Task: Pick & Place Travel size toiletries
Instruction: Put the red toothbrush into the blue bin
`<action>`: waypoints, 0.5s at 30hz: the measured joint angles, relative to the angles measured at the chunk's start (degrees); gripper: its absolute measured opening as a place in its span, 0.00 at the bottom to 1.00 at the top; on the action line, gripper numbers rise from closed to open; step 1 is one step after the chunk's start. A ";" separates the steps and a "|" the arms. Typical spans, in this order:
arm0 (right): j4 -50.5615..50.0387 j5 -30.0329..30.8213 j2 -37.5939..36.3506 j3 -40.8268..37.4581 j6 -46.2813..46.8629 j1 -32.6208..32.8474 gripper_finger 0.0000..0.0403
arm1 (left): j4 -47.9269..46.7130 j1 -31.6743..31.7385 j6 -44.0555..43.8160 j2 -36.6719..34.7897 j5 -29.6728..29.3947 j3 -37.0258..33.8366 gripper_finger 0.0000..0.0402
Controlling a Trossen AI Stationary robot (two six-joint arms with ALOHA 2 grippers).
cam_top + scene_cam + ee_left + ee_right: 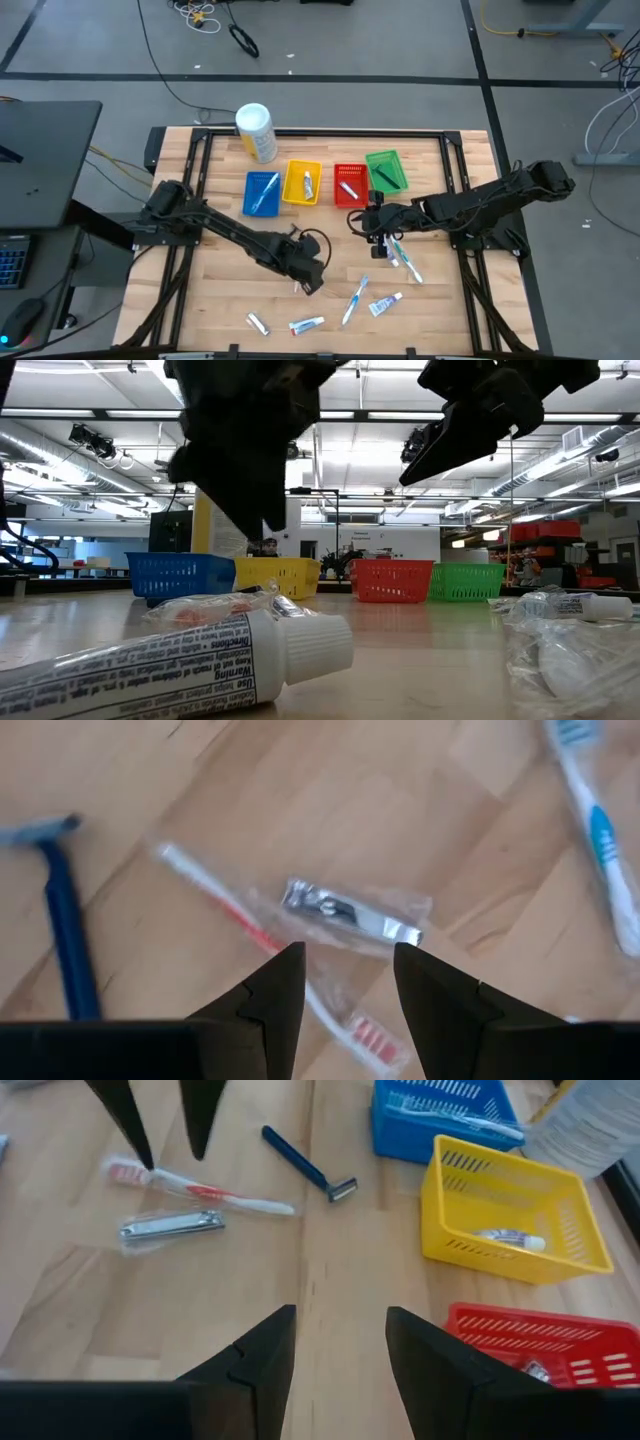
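Observation:
My left gripper [312, 278] hangs open near the table's middle. Its fingers [150, 1140] point down over a clear-wrapped nail clipper [350, 915] and a red-and-white toothbrush [265, 942], both flat on the wood. A blue razor [62, 905] lies beside them, and a blue-and-white toothbrush [600, 830] lies farther off. My right gripper [376, 226] is open in the air in front of the red basket [350, 186], with nothing between its fingers [250, 1365]. Toothpaste tubes [306, 324] and more toothbrushes [404, 258] lie toward the near edge.
Blue [262, 192], yellow [303, 183], red and green [386, 170] baskets stand in a row at the far side, and several hold small items. A white-and-yellow canister [255, 132] stands at the far edge. A toothpaste tube [180, 660] lies close to the low camera.

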 joint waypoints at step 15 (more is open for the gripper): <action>0.13 -0.07 -0.04 0.00 -0.87 -0.75 0.42 | -2.55 -3.84 -17.24 3.24 -8.99 -0.04 0.41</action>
